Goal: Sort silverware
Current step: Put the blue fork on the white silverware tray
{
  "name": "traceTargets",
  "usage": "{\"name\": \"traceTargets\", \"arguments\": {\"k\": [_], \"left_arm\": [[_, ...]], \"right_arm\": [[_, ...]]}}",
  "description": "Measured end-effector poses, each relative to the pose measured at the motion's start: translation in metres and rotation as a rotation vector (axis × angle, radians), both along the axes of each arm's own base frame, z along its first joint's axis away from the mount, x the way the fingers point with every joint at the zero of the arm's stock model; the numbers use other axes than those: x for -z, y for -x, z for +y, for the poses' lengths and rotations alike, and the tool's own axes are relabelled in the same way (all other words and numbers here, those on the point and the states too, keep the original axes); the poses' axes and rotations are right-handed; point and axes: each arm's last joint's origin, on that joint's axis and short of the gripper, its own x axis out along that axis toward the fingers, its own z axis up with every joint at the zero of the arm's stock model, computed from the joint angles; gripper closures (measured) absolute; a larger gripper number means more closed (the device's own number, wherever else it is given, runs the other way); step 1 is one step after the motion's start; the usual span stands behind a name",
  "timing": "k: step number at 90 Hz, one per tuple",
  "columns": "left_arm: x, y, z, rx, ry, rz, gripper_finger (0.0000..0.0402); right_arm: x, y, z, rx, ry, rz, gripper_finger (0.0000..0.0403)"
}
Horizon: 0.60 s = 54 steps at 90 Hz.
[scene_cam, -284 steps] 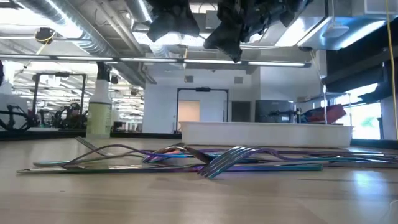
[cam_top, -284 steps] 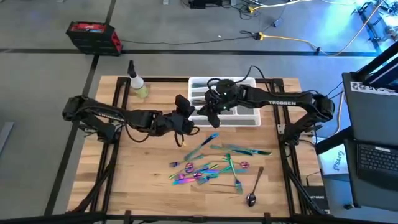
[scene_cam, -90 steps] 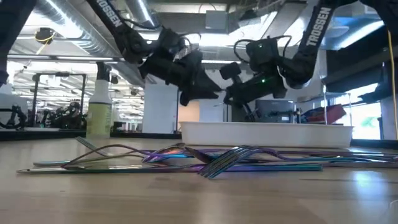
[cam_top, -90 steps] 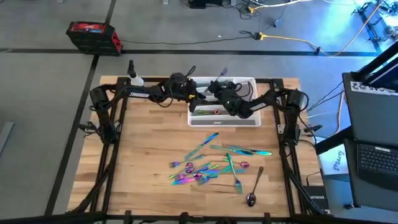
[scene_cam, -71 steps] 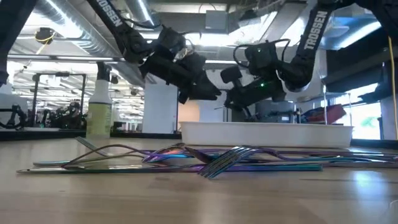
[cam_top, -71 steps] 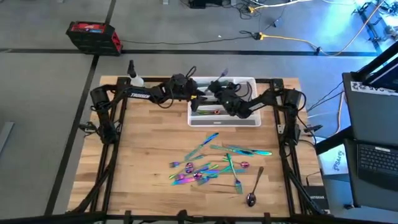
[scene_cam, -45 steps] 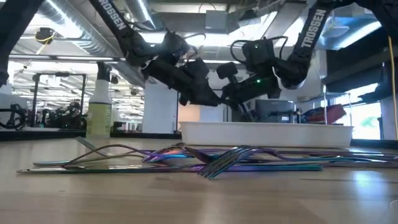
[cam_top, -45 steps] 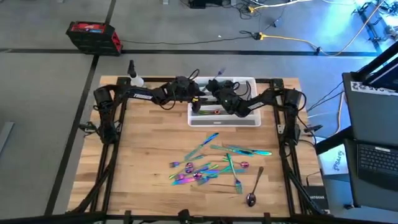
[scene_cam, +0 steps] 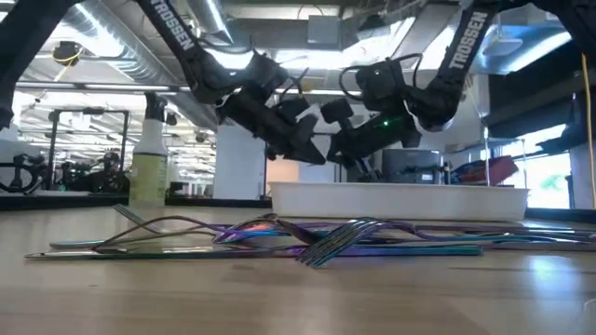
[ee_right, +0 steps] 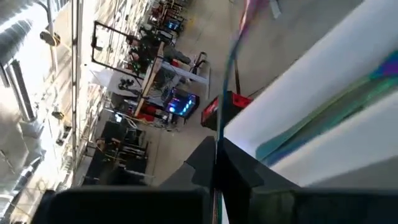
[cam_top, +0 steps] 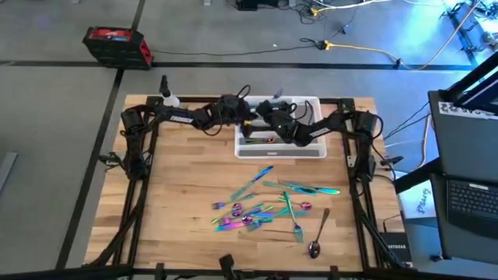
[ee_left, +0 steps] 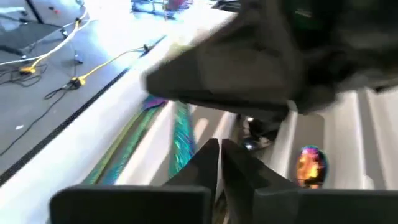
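High view: both grippers meet over the white ridged plastic tray (cam_top: 311,152) at 12 o'clock. The left gripper (ee_left: 219,149) is pressed together; the right gripper (ee_right: 216,149) pinches a slim iridescent utensil (ee_right: 235,43). Loose rainbow silverware (cam_top: 268,204) lies at 6 o'clock.

On my screen the silverware (cam_top: 268,204) shimmers iridescent teal, purple and pink against the pale, striped wood of the counter (cam_top: 187,194), with one darker spoon (cam_top: 317,243) lying among it. I see the tray (cam_top: 311,149) as plain white, holding teal-green pieces and an orange-gold spoon bowl (ee_left: 309,165). Both arms are black with white lettering, the spray bottle (scene_cam: 148,175) holds yellowish liquid, and a red-and-black box (cam_top: 117,45) sits on the grey floor.
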Motion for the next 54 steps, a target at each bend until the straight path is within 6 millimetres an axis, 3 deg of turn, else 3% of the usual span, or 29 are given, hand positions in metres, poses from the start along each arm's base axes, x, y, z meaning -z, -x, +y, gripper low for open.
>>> {"name": "traceTargets", "arguments": {"k": [54], "left_arm": [[0.002,0.009,0.012,-0.008,-0.048,0.055,0.0399]], "right_arm": [[0.01,0.003,-0.003,-0.048,-0.134,0.0,0.0402]]}}
